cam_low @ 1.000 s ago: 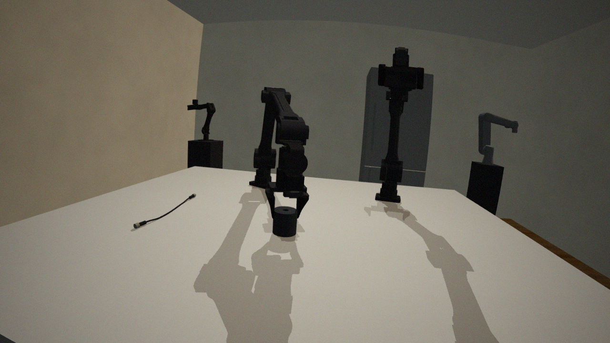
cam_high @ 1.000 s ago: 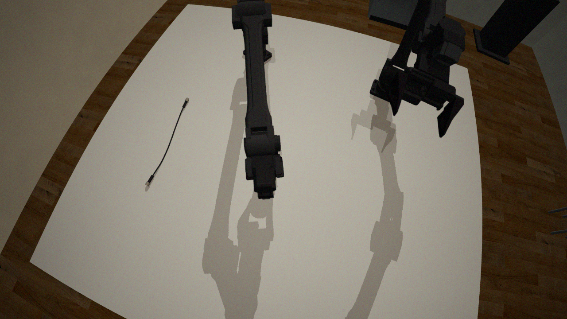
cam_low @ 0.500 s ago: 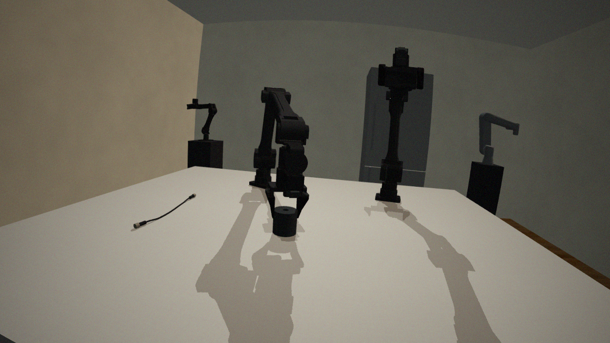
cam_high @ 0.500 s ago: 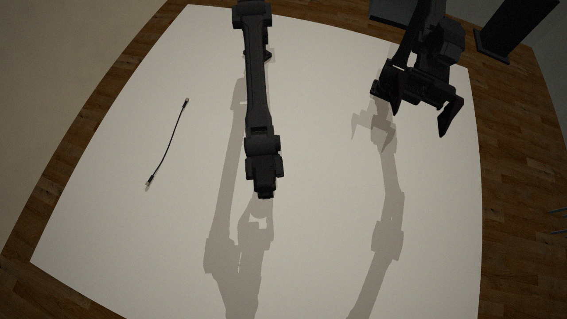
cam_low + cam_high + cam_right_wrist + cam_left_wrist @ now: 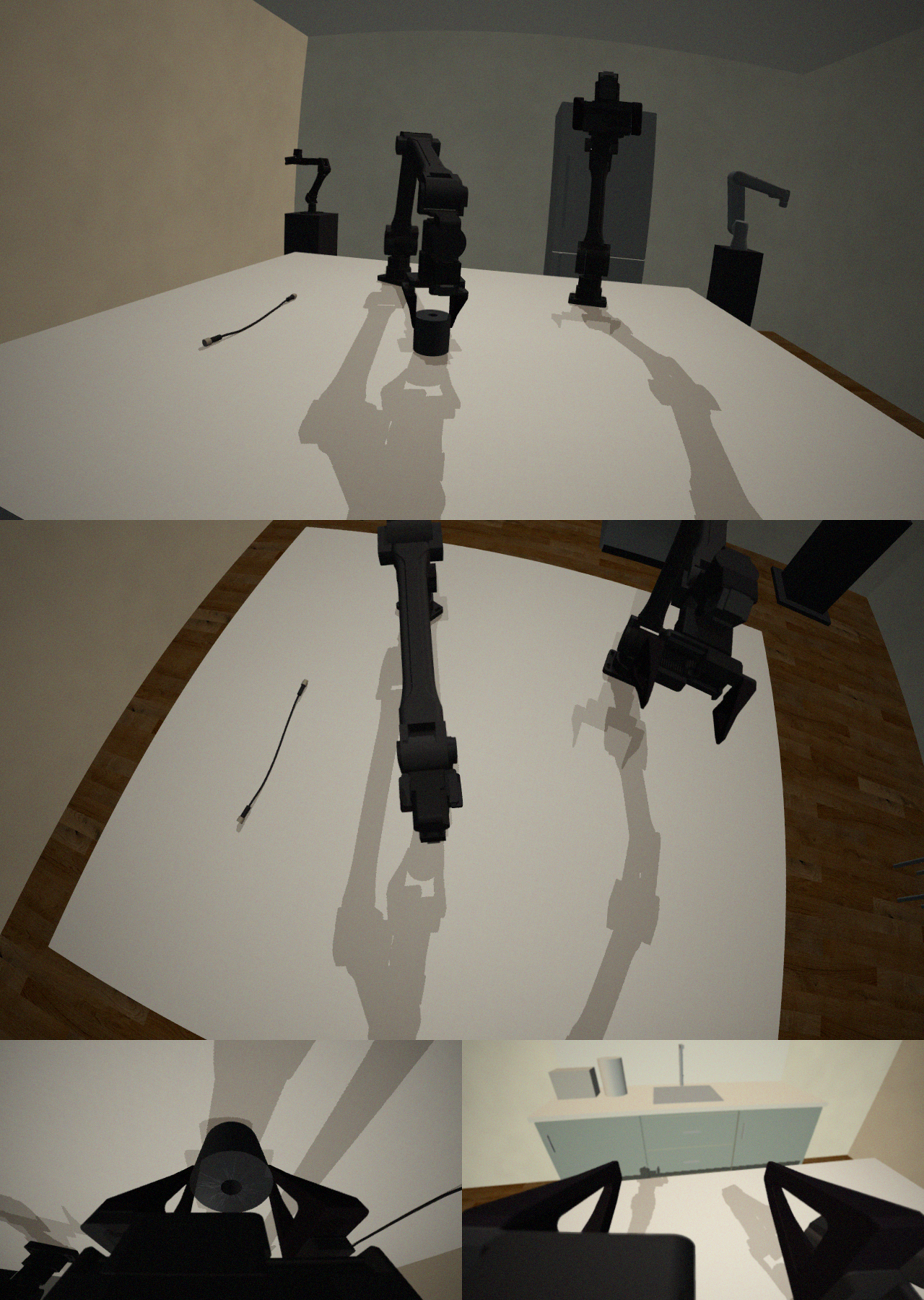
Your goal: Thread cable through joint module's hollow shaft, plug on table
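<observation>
Clasping the rigid-looking joint module [image 5: 431, 337] [image 5: 231, 1138] upright on the table [image 5: 517, 940] [image 5: 548, 439] [image 5: 693, 1202] [image 5: 108, 1112], the right gripper [image 5: 431, 817] [image 5: 432, 325] [image 5: 231, 1170] is steadying it, the left gripper [image 5: 681, 724] [image 5: 607, 117] [image 5: 692, 1169] is gaping, and the probably flexible cable [image 5: 278, 749] [image 5: 259, 320] [image 5: 408, 1214] is lying apart, inviting an end hold.

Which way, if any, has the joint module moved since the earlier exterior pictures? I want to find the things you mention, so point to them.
No, I see no move: the joint module [image 5: 431, 336] [image 5: 231, 1163] keeps its place near the middle of the table [image 5: 517, 908] [image 5: 548, 452] [image 5: 693, 1206] [image 5: 108, 1112] in that view.
</observation>
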`<state>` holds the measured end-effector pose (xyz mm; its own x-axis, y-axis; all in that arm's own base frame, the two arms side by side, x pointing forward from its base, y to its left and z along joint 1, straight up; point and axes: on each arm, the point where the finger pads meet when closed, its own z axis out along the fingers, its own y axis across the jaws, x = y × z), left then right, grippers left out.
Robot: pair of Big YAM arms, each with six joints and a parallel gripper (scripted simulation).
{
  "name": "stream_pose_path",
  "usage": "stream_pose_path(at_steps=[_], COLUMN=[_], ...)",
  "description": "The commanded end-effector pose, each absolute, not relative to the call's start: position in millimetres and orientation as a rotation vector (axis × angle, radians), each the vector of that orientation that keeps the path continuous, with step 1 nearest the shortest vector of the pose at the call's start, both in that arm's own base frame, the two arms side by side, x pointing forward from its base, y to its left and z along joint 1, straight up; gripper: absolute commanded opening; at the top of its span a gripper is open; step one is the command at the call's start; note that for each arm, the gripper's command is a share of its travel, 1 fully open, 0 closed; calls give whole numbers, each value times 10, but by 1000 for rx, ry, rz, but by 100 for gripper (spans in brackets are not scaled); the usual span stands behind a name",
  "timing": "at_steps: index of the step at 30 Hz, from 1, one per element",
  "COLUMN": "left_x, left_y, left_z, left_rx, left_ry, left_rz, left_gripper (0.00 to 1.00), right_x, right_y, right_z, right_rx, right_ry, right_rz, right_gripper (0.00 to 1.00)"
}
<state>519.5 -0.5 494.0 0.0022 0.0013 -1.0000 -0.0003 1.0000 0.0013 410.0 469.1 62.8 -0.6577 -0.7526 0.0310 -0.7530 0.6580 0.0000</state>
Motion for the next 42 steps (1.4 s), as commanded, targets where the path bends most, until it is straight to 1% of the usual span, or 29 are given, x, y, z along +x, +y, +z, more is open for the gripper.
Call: stream_pose_path(at_steps=[1,42], left_x=[5211,5211], left_y=[41,41], left_z=[5065,5065], left_rx=[-13,-13], left_ry=[1550,1550], left_rz=[2,2], left_gripper=[100,100], right_x=[4213,4192], right_y=[4846,4817], right_z=[1422,1532], right_rx=[1353,1348], right_ry=[-2940,-2942], right_rz=[-63,-63], right_gripper=[70,70])
